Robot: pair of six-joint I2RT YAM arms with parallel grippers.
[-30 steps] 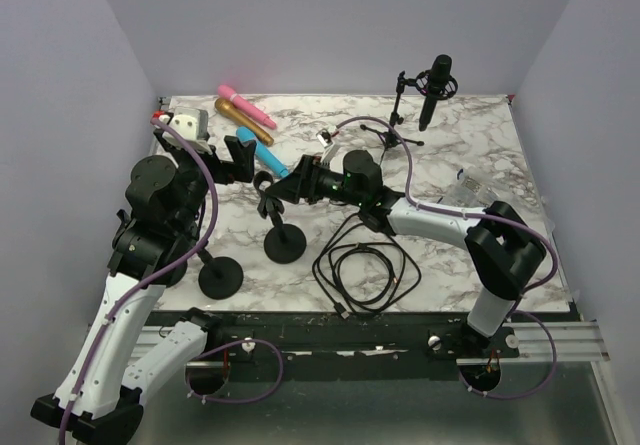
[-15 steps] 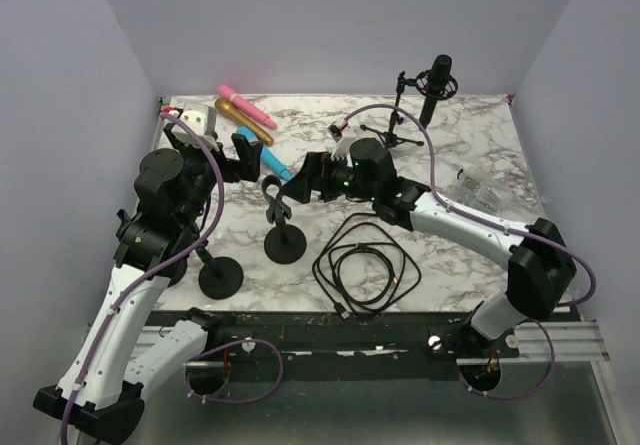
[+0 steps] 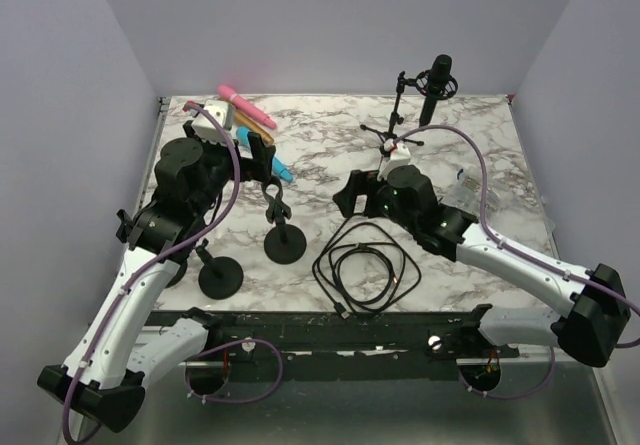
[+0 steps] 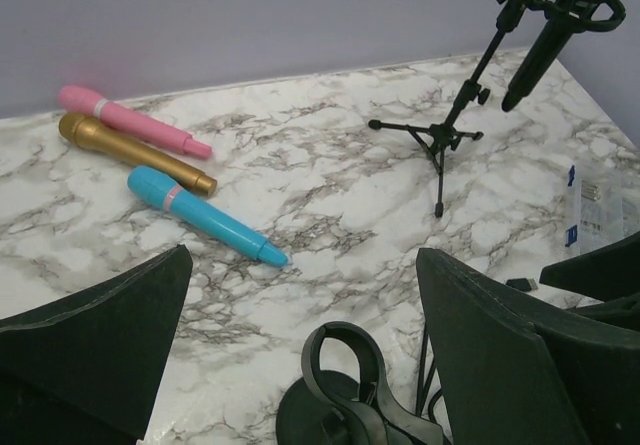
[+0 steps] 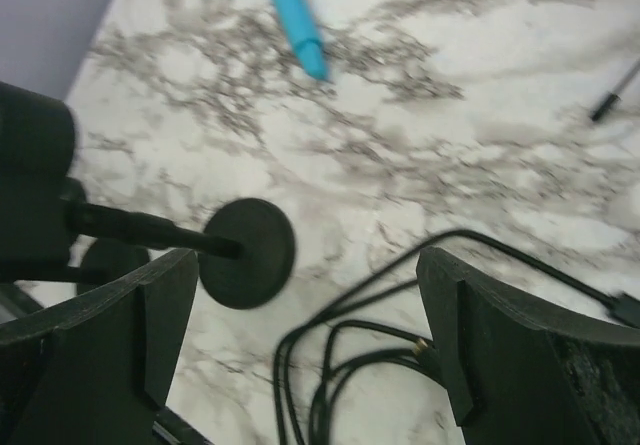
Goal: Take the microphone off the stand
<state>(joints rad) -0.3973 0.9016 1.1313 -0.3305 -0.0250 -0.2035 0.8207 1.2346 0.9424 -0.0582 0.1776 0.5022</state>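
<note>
A black stand with a round base [image 3: 285,245] and an empty clip [image 4: 345,365] stands left of centre. A blue microphone [image 3: 278,168] lies flat on the marble behind it, also seen in the left wrist view [image 4: 205,215]. At the back, a black microphone [image 3: 437,85] hangs in a mount on a tripod stand [image 3: 395,130]. My left gripper [image 3: 258,155] hovers open just above and behind the clip, with nothing between its fingers [image 4: 300,265]. To the right of the stand, my right gripper [image 3: 350,197] is open and empty, over the cable [image 5: 305,265].
A coiled black cable [image 3: 365,270] lies at front centre. A second round-base stand [image 3: 220,277] is at front left. Pink [image 4: 130,120] and gold [image 4: 135,152] microphones lie at the back left. A clear plastic box [image 3: 470,190] sits at the right.
My right gripper has opened and pulled back to the right, away from the stand's clip. The left arm has shifted right and towards the back, over the clip.
</note>
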